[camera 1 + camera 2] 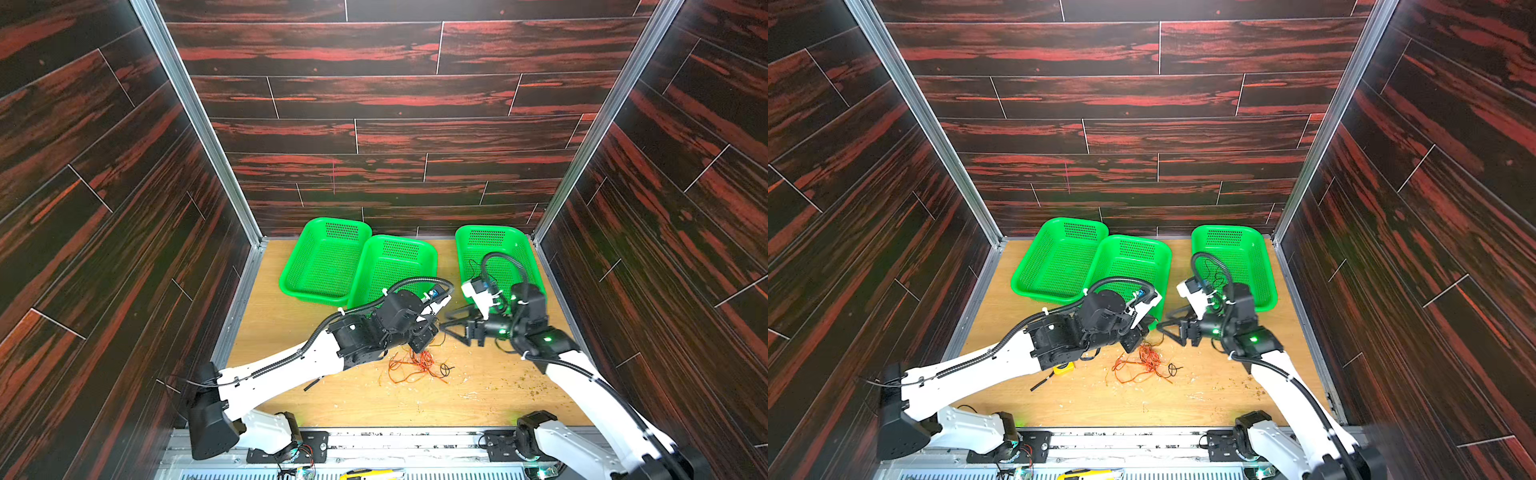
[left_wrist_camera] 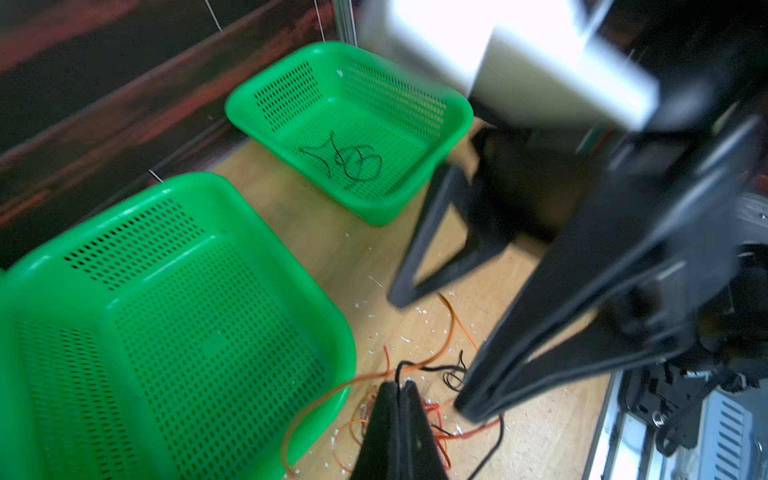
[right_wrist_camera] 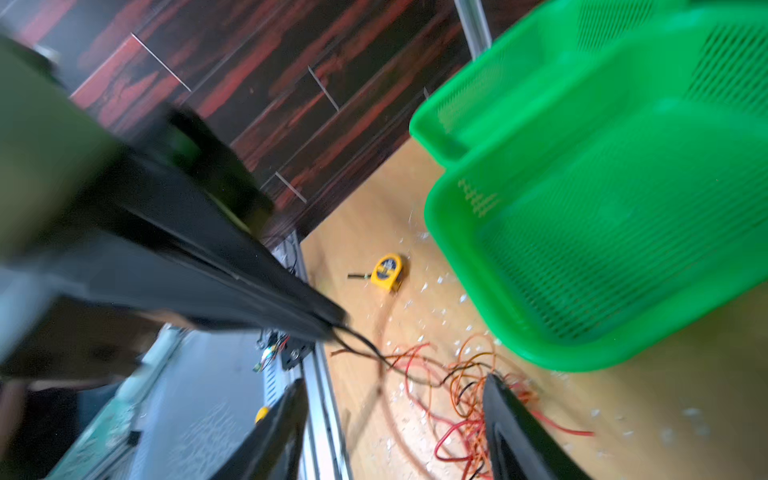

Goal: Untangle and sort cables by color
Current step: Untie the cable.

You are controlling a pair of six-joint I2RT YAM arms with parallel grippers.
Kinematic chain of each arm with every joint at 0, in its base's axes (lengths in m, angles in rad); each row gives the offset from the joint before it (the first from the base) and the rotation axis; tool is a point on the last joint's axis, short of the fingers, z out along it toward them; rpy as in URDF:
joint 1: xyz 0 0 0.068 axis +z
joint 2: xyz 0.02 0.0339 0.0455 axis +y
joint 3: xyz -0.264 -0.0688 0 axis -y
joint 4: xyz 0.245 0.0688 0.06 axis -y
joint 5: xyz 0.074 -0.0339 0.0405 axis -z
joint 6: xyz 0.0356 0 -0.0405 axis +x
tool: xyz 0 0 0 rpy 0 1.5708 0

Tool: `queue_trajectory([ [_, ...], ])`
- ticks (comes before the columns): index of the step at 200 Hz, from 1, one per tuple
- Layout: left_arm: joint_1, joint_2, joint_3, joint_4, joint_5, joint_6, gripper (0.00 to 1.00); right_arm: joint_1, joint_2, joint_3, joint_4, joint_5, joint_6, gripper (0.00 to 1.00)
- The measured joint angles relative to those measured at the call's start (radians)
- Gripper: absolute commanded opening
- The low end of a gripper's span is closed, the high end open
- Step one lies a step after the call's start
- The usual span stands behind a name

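Plainly, the left gripper (image 2: 399, 392) is pinched shut on a thin black cable (image 3: 361, 343) trailing into the tangle of thin orange and red cables (image 1: 415, 365) on the pale wooden table (image 1: 274, 332); the right gripper (image 3: 395, 382) hovers near that tangle, jaws apart. A pull could drag the whole tangle, or tighten it.

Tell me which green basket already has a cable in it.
The lone basket by the right arm: a black cable lies on its floor. The two overlapping baskets look empty.
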Motion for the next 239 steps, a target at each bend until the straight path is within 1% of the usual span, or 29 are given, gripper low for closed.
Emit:
queue_trajectory([
  [12,0.000,-0.011,0.000,0.005,-0.014,0.006,0.00,0.006,0.022,-0.028,0.034,-0.003,0.018,0.55],
  [22,0.000,-0.022,0.000,0.012,-0.023,0.010,0.00,0.010,0.037,-0.043,0.056,-0.006,0.036,0.46],
  [29,0.000,-0.031,0.000,0.017,-0.029,0.013,0.00,0.010,0.051,-0.050,0.071,-0.008,0.042,0.37],
  [38,0.000,-0.042,0.000,0.024,-0.039,0.016,0.00,0.011,0.069,-0.051,0.086,-0.010,0.039,0.22],
  [43,0.000,-0.049,0.000,0.028,-0.042,0.018,0.00,0.011,0.080,-0.051,0.089,-0.009,0.047,0.17],
  [62,0.002,-0.075,0.000,0.044,-0.060,0.023,0.00,0.013,0.116,-0.052,0.096,0.002,0.052,0.04],
  [73,0.004,-0.090,0.000,0.054,-0.069,0.026,0.00,0.016,0.138,-0.052,0.097,0.010,0.047,0.00],
  [107,0.009,-0.128,0.000,0.075,-0.095,0.038,0.00,0.023,0.217,-0.035,0.053,0.062,0.027,0.00],
  [140,0.013,-0.146,0.000,0.094,-0.113,0.048,0.00,0.031,0.337,0.023,-0.046,0.153,0.000,0.00],
  [187,0.020,-0.158,0.000,0.112,-0.121,0.056,0.00,0.032,0.389,0.030,-0.136,0.287,-0.008,0.00],
  [193,0.021,-0.160,0.000,0.116,-0.121,0.056,0.00,0.032,0.393,0.033,-0.148,0.304,-0.010,0.09],
  [202,0.021,-0.163,0.000,0.122,-0.121,0.056,0.00,0.032,0.397,0.036,-0.163,0.325,-0.008,0.31],
  [207,0.022,-0.165,0.000,0.125,-0.121,0.056,0.00,0.032,0.396,0.038,-0.171,0.335,-0.011,0.39],
  [220,0.022,-0.167,0.000,0.131,-0.120,0.057,0.00,0.032,0.394,0.040,-0.177,0.355,-0.014,0.50],
  [239,0.022,-0.167,0.000,0.133,-0.116,0.057,0.00,0.035,0.359,0.040,-0.179,0.387,-0.013,0.59],
])
